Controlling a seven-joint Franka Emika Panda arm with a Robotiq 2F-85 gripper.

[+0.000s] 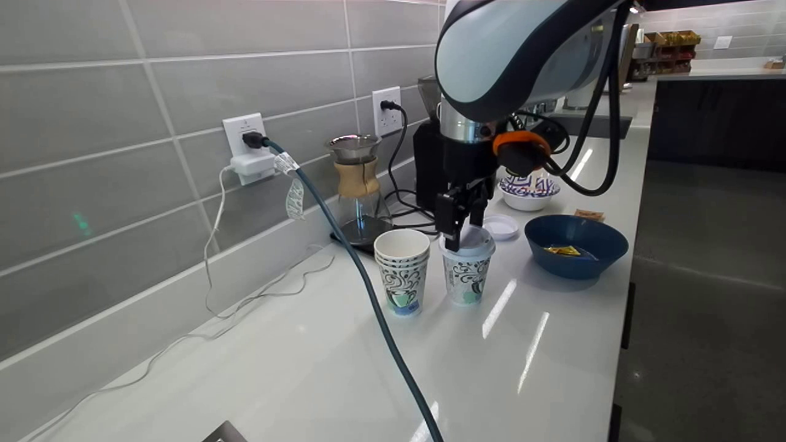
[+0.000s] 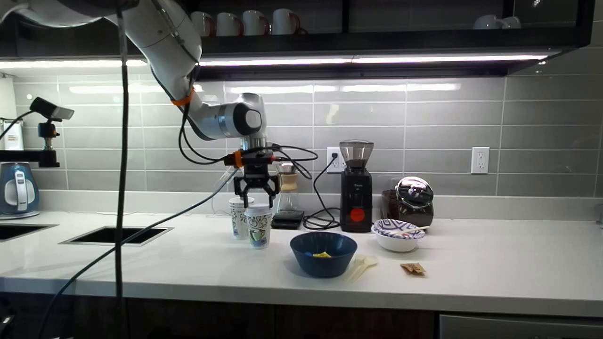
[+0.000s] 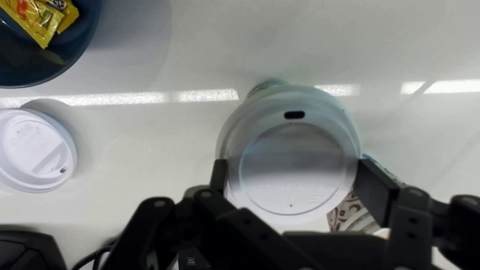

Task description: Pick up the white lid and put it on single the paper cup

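The white lid (image 1: 479,241) is on top of the shorter patterned paper cup (image 1: 468,279); both also show in an exterior view, the lid (image 2: 259,210) above the cup (image 2: 259,233). In the wrist view the lid (image 3: 290,202) fills the space between the fingers and hides nearly all of the cup. My gripper (image 3: 291,164) has a black fingertip against each side of the lid's raised rim, and appears shut on it. The gripper points straight down in both exterior views (image 1: 465,235) (image 2: 258,205). I cannot tell whether the lid is pressed fully down.
A stack of paper cups (image 1: 402,273) stands close beside the capped cup. A second white lid (image 3: 35,150) lies on the counter. A blue bowl (image 1: 576,248) with yellow packets is nearby. A glass carafe (image 1: 362,202) and a hanging cable (image 1: 368,276) are close by.
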